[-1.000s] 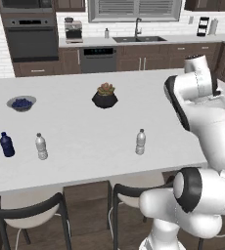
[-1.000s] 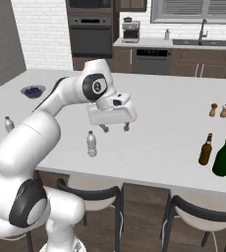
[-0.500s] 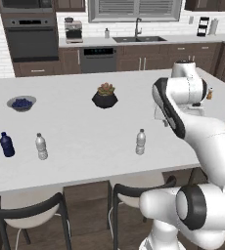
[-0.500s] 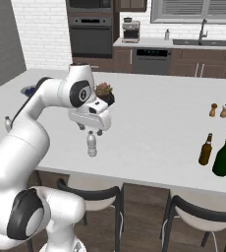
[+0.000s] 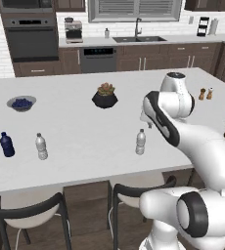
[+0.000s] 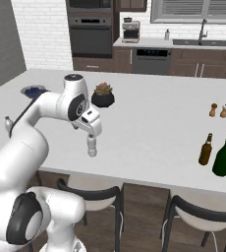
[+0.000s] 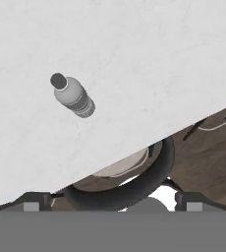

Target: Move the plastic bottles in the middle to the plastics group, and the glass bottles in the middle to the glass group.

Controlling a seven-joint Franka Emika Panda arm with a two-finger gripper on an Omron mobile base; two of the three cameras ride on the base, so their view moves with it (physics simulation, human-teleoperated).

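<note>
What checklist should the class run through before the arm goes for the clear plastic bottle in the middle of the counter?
1. Gripper open and empty: ok.
2. Clear plastic water bottle upright with its cap on, free of neighbours: ok.
3. Gripper lined up over the bottle: not ok; in the hand view the bottle sits off to the upper left.
4. Plastics group, dark blue bottle and capped clear bottle, has free counter beside it: ok.
5. Path leftward along the counter free of the plant pot: ok.
</note>
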